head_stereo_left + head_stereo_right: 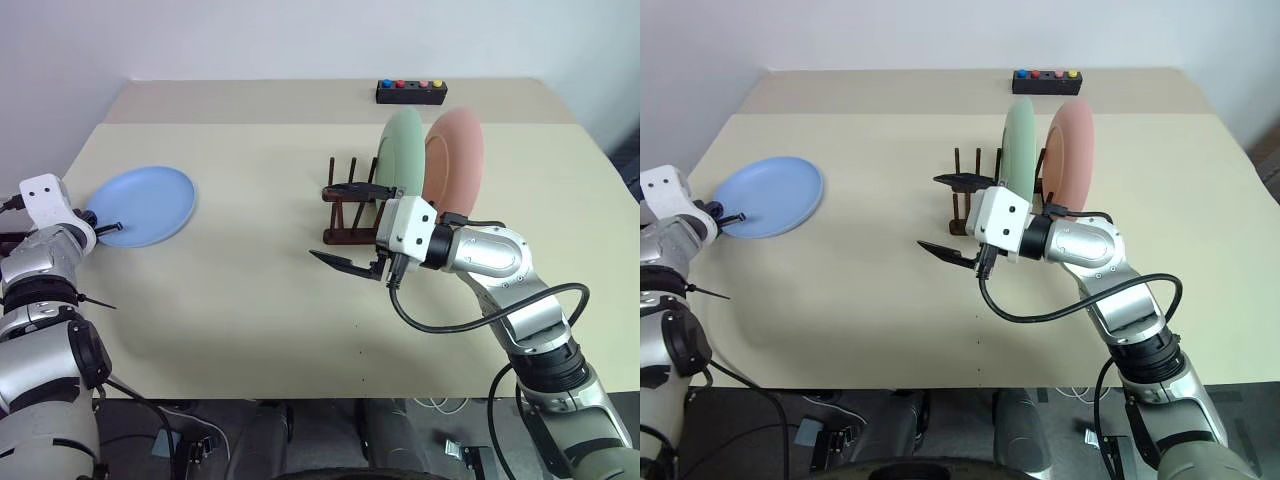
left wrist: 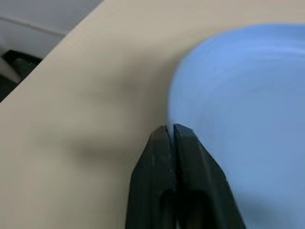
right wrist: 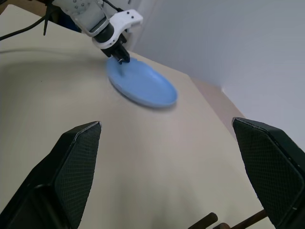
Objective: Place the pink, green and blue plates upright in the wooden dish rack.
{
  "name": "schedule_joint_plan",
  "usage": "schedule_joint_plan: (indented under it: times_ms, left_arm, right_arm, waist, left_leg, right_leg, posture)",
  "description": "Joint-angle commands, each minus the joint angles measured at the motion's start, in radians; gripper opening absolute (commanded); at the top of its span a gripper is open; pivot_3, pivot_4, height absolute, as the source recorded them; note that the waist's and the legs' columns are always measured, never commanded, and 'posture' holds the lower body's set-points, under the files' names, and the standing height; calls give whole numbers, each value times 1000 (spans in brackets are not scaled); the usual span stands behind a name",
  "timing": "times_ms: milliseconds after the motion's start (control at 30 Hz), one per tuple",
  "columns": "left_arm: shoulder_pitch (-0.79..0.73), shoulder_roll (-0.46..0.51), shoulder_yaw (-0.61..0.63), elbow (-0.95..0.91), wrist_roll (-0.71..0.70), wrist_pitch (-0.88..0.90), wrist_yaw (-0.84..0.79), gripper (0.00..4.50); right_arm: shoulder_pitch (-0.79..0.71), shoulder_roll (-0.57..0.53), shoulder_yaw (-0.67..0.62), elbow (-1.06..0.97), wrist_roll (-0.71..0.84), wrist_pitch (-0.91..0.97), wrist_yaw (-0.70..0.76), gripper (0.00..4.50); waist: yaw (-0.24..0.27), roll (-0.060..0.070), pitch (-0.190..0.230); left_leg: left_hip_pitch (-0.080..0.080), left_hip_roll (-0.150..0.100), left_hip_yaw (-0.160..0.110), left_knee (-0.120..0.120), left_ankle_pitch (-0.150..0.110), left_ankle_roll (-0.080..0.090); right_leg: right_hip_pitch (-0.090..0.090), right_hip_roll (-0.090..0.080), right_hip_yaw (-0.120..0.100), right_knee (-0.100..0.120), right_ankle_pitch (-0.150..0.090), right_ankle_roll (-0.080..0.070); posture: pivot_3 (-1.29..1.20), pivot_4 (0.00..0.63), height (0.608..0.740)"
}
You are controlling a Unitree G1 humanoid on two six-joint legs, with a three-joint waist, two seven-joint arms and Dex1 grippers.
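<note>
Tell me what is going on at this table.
The left end effector is shut on the rim of the round light blue plastic plate, which lies flat on the table. The mint green plate and salmon pink plate stand upright in the dark wooden rack. The right end effector hovers open beside it.

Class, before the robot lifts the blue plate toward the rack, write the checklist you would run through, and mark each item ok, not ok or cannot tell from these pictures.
1. Left pincer shut at the rim of the blue plate: ok.
2. Rim truly pinched between its fingers, not just beside them: cannot tell.
3. Green plate and pink plate upright in the wooden dish rack: ok.
4. Free pegs left in the rack on the blue plate's side: ok.
5. Right pincer open and holding nothing: ok.
6. Right pincer out of the way of the rack's free slots: not ok, it hangs just in front.
</note>
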Motion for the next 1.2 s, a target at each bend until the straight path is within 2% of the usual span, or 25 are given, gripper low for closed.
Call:
schedule_joint_plan:
  times_ms: [33,133,267,467,567,733,800,867,1200]
  left_arm:
    - [46,-39,4,-132,-37,-18,-45,36]
    - [111,-90,24,-310,-80,-20,-48,36]
    - [194,-192,53,-662,-162,-20,-13,36]
    - [181,-315,7,-1030,-182,-8,102,36]
    - [145,-367,-18,-1120,-187,16,158,36]
    - [96,-431,-108,-1210,-116,26,246,36]
    - [80,-455,-180,-1260,-64,6,260,36]
    - [70,-475,-237,-1297,-20,-6,268,36]
    - [49,-572,-341,-1399,22,42,286,36]
  right_arm:
    - [0,-5,-36,-26,1,-17,-5,4500]
    - [-4,-6,-40,-18,-2,-22,-3,4500]
    - [-15,-6,-46,-5,-12,-31,-4,4500]
    - [-36,-5,-36,36,-76,-83,-16,4500]
    - [-54,2,-27,70,-129,-127,-38,4500]
    - [-121,1,-9,174,-322,-259,-148,4500]
    - [-146,-2,-4,207,-387,-302,-188,4500]
    - [-165,0,-6,228,-429,-328,-218,4500]
    - [-216,3,17,308,-597,-412,-314,4500]
  waist:
    - [2,0,0]
    - [3,0,0]
    - [1,0,0]
    - [2,-2,1]
    - [3,-2,1]
    - [0,-2,1]
    - [1,-2,1]
    - [1,-2,1]
    - [-1,-2,1]
  left_leg:
    - [0,0,0,0,0,0]
    - [0,0,0,0,0,0]
    - [0,0,0,0,0,0]
    - [-1,0,0,0,0,0]
    - [-1,0,0,0,0,-1]
    - [-1,0,0,0,0,-1]
    - [-1,0,0,0,0,-1]
    - [-1,0,1,0,0,-1]
    - [-1,0,1,0,1,-1]
  right_leg:
    - [0,0,0,0,0,0]
    - [0,0,0,0,0,0]
    - [0,-1,0,0,0,0]
    - [-1,-1,0,0,1,-1]
    - [-1,-1,0,-1,1,-1]
    - [-1,0,0,-1,1,-1]
    - [-1,0,0,-1,1,-1]
    - [-1,0,0,-1,1,-1]
    - [-1,0,0,-2,1,-1]
  posture:
    - [0,150,740]
    - [0,150,740]
    - [0,150,740]
    - [0,150,740]
    - [0,150,740]
    - [0,150,740]
    - [0,150,740]
    - [0,150,740]
    - [0,150,740]
